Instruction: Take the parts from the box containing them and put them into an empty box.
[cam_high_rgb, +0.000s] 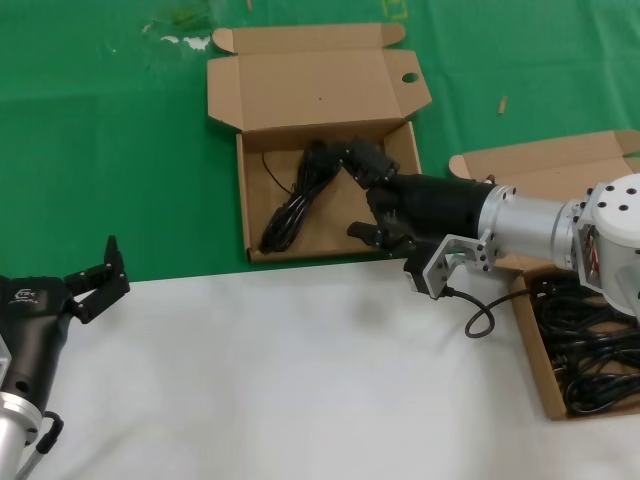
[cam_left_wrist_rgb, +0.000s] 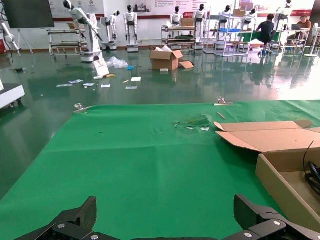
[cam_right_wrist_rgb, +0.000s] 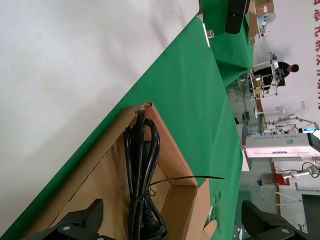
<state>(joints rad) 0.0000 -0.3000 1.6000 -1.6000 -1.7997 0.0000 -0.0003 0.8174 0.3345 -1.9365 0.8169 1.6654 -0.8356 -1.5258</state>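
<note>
The shallow cardboard box with a round hole in its lid tab (cam_high_rgb: 243, 200) lies open on the green cloth. One black coiled cord (cam_high_rgb: 295, 205) rests on its floor. My right gripper (cam_high_rgb: 364, 196) hovers over this box's right half, open, and holds nothing. In the right wrist view the cord (cam_right_wrist_rgb: 140, 165) lies in the box (cam_right_wrist_rgb: 100, 175) below and between the spread fingers (cam_right_wrist_rgb: 80, 220). The box of cords (cam_high_rgb: 528, 340) sits at the right edge, with several bundles (cam_high_rgb: 590, 345) partly hidden by my right arm. My left gripper (cam_high_rgb: 100, 278) waits open at the lower left.
A white sheet (cam_high_rgb: 300, 380) covers the near part of the table and the green cloth (cam_high_rgb: 110, 130) the far part. A loose cable loop (cam_high_rgb: 482, 318) hangs from my right wrist. The holed box's lid (cam_high_rgb: 310, 90) lies flat behind it.
</note>
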